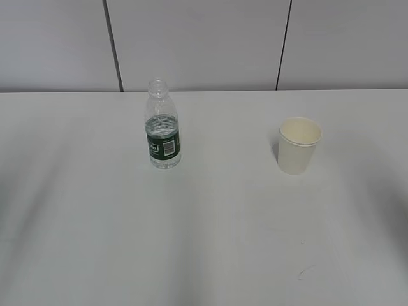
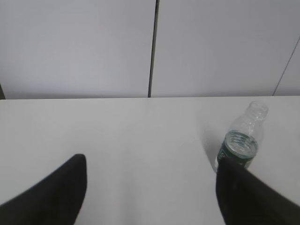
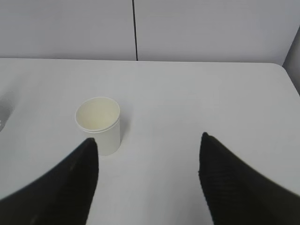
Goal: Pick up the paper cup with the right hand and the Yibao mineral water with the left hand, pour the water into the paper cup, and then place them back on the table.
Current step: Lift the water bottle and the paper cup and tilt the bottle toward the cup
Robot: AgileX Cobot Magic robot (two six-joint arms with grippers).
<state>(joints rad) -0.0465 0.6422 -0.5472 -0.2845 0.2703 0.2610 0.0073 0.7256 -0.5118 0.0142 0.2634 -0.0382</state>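
One Yibao mineral water bottle [image 1: 163,127] and one paper cup [image 1: 298,145] stand upright on the white table [image 1: 210,242], well apart, the cup at 3 o'clock of the bottle. No arm shows in the exterior view. The left gripper [image 2: 151,176] hangs spread wide, empty, the bottle at its 2 o'clock. The right gripper [image 3: 147,154] is likewise spread and empty, the cup at its 10 o'clock. The bottle is capless, clear, ribbed, green-labelled, partly filled; the cup is cream, tapered.

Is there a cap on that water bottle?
No, the exterior view shows the water bottle standing upright on the table with its neck open and nothing covering the mouth.
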